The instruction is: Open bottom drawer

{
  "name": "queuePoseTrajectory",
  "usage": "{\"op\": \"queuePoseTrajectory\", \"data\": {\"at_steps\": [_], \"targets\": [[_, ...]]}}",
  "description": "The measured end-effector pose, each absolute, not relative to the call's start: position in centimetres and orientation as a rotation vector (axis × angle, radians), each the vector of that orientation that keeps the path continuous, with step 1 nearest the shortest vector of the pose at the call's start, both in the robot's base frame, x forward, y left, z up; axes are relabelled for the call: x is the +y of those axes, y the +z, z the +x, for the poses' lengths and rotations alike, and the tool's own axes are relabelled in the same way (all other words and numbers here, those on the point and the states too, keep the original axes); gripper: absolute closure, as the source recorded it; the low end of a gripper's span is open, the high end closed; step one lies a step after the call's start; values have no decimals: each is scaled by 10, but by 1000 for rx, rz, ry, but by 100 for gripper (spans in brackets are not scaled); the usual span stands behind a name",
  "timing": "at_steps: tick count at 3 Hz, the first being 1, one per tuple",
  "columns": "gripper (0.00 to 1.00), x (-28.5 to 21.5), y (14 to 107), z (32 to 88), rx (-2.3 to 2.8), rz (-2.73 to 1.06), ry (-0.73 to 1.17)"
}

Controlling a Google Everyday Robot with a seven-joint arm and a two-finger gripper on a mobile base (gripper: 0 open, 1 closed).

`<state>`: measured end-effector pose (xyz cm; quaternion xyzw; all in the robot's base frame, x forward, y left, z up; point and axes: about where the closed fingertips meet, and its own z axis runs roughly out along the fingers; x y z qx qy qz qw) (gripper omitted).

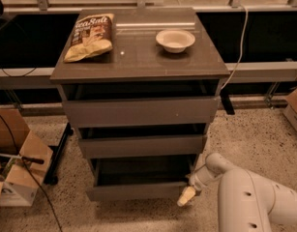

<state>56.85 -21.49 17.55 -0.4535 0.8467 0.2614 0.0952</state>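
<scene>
The bottom drawer (138, 191) is the lowest of three grey-brown fronts on the cabinet (138, 62). It stands pulled out toward me, with a dark gap showing its inside behind the front. My gripper (186, 195) is at the drawer's right front corner, low near the floor, at the end of my white arm (249, 197). Its pale tip points down and left beside the drawer front.
A chip bag (90, 35) and a white bowl (175, 40) lie on the cabinet top. Cardboard boxes (15, 178) stand on the floor at left, another box (295, 108) at right. A cable (240, 37) hangs behind the cabinet. The floor is speckled stone.
</scene>
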Motion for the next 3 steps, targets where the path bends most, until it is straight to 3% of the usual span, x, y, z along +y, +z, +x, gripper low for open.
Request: {"op": "queuePoseTrajectory", "data": {"at_steps": [2, 3], "targets": [[49, -209, 183, 570, 2510, -1344, 775], [45, -225, 182, 537, 2614, -1267, 766]]}}
